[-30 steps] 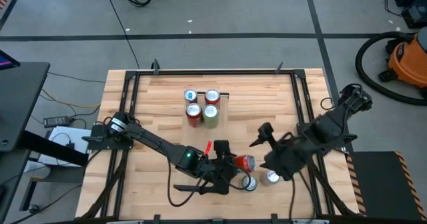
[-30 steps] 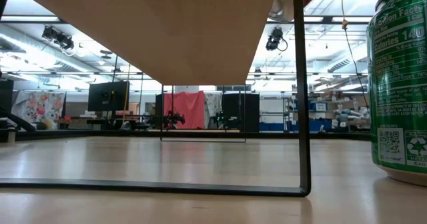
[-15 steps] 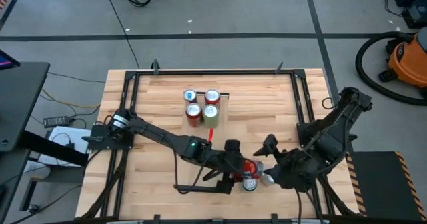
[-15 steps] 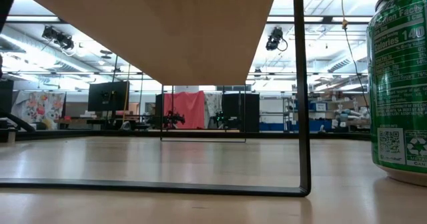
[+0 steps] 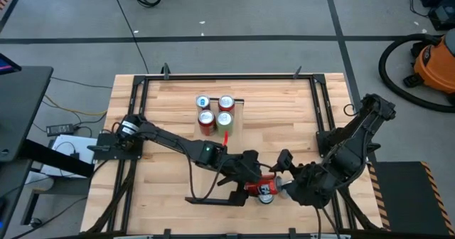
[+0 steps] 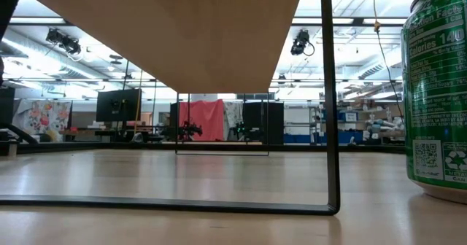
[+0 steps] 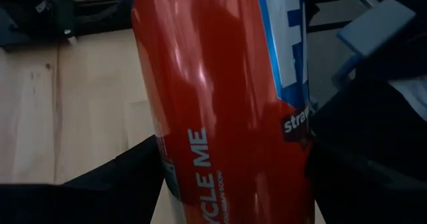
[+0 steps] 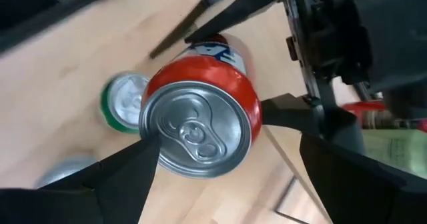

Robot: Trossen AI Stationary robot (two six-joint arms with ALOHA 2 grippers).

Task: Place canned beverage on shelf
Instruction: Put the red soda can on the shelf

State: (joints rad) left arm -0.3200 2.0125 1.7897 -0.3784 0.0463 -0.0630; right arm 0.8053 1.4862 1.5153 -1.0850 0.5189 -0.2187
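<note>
Left gripper [image 5: 254,184] has been carrying the red can [image 5: 261,188] toward right gripper [image 5: 283,187].
Left jaws are clamping its body; right jaws, gaping around its top, should be closing squarely before release.

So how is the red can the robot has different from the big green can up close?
The red can lies tipped on its side in the air, while the green can stands upright on the table. The red can is gripped by the left gripper, with the right gripper open around its top end; nothing touches the green can. Red label versus green label. Both are metal drink cans.
</note>
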